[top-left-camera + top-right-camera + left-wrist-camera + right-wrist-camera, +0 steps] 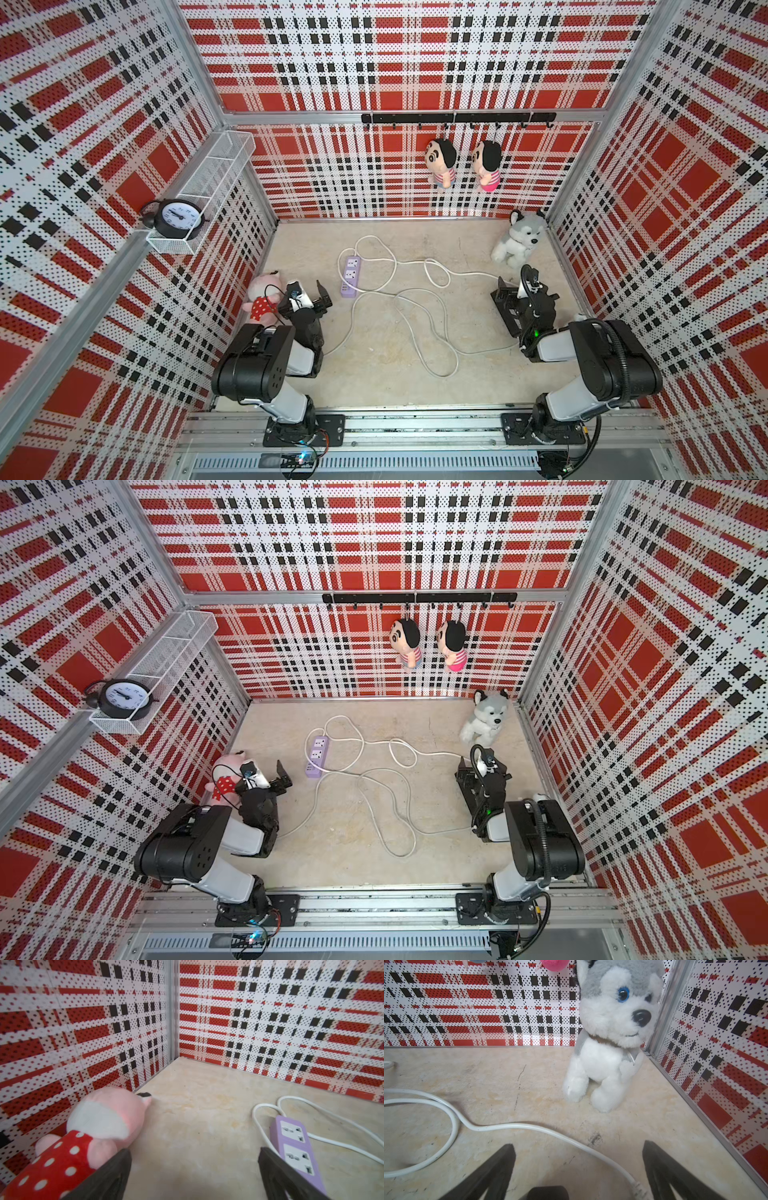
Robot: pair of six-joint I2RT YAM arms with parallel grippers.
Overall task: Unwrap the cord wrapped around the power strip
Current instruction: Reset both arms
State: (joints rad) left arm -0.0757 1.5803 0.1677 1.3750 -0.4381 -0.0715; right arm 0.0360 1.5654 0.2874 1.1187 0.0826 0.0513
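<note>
The purple power strip (pixel 349 276) (pixel 316 756) (pixel 295 1147) lies flat on the beige floor, left of centre. Its white cord (pixel 415 316) (pixel 382 804) (pixel 508 1126) leaves the strip's far end and spreads in loose loops over the floor, one curving beside the strip. My left gripper (pixel 307 296) (pixel 268 777) (pixel 194 1151) hovers open and empty between a pink plush and the strip. My right gripper (pixel 519 291) (pixel 482 771) (pixel 578 1145) is open at the right, and the cord's end runs under it without being held.
A pink plush (pixel 266 299) (pixel 93 1126) in a red dotted dress lies against the left wall. A husky plush (pixel 517 243) (pixel 612 1032) sits in the back right corner. Two dolls (pixel 440 162) hang from a hook rail. A black clock (pixel 178 216) stands in a wire shelf.
</note>
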